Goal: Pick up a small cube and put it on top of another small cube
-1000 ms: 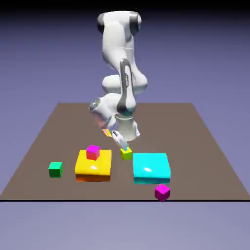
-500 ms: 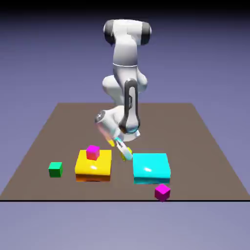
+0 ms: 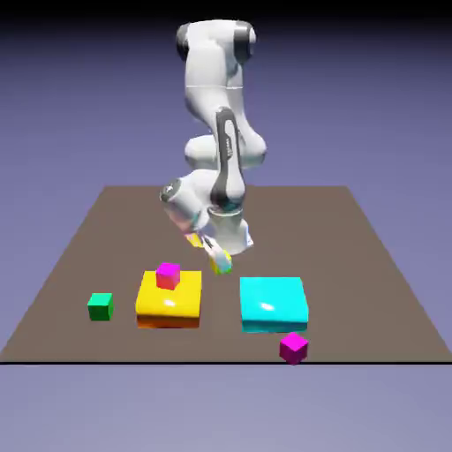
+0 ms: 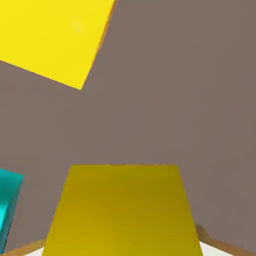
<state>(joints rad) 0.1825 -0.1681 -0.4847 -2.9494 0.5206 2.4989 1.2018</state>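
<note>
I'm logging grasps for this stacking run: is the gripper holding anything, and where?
Yes: the gripper holds the small yellow-green cube by two opposite sides.

The hand view crops the yellow block [image 4: 50, 40] and cyan block [image 4: 7, 200]; fingers mostly hide the yellow-green cube [image 3: 217, 267] in the exterior view.

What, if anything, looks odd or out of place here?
Nothing looks damaged or spilled. Only the magenta cube at the table's near edge stands out: it sits turned at an angle, its corner toward the camera, while the green cube sits nearly square.
</note>
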